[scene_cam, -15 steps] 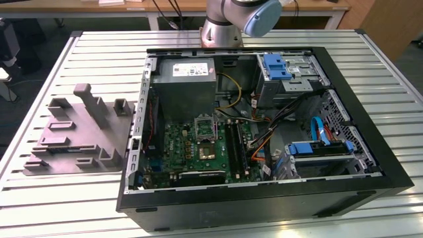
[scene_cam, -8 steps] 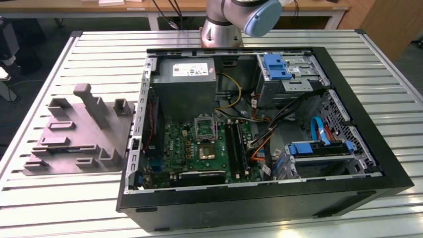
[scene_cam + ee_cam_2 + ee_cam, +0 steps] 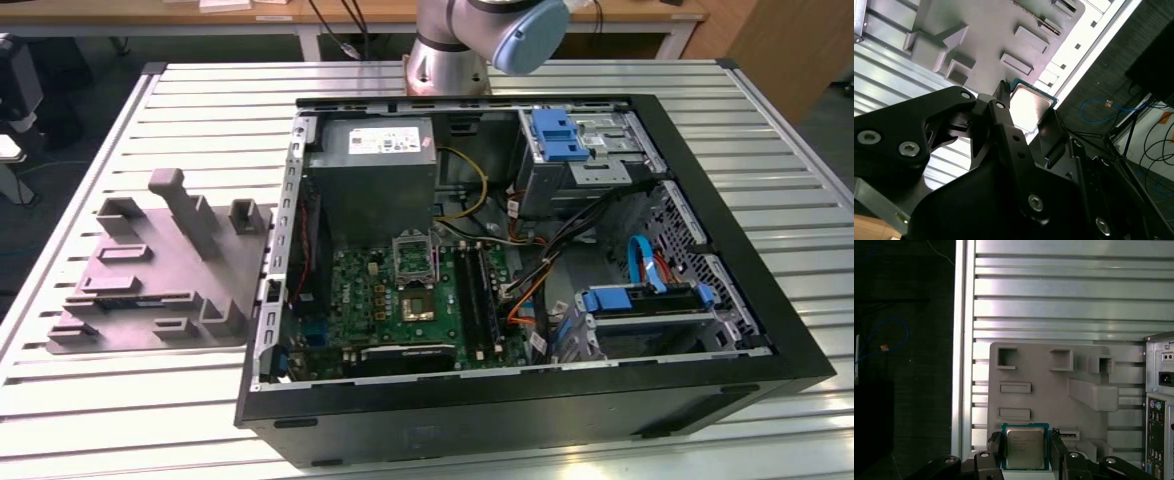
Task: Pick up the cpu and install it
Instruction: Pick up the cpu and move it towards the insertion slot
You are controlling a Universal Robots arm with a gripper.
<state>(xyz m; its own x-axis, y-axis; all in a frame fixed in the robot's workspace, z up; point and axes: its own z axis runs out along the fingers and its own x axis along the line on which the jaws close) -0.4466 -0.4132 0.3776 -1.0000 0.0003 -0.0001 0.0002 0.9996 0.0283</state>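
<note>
Showing pickup: the tool (image 3: 1026, 441) is pinching the cpu (image 3: 1025, 449) over the grey fixture (image 3: 1054, 395); seating in the socket (image 3: 415, 262) is awaiting careful alignment.

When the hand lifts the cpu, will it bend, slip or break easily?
Probably stiff: the cpu looks like a flat plate with a metal top. It may slip, since the hand grips just its thin edges. Likely light, being small beside the grey tray.

Silvery-grey cpu (image 3: 1025, 450) with a teal-green rim; black gripper (image 3: 1026, 441). Inside the black computer case (image 3: 534, 420), a green motherboard (image 3: 380, 300) and blue drive brackets (image 3: 558, 135). Beside the case, a matte grey fixture (image 3: 160, 270) on a ribbed silver table (image 3: 120, 400).
</note>
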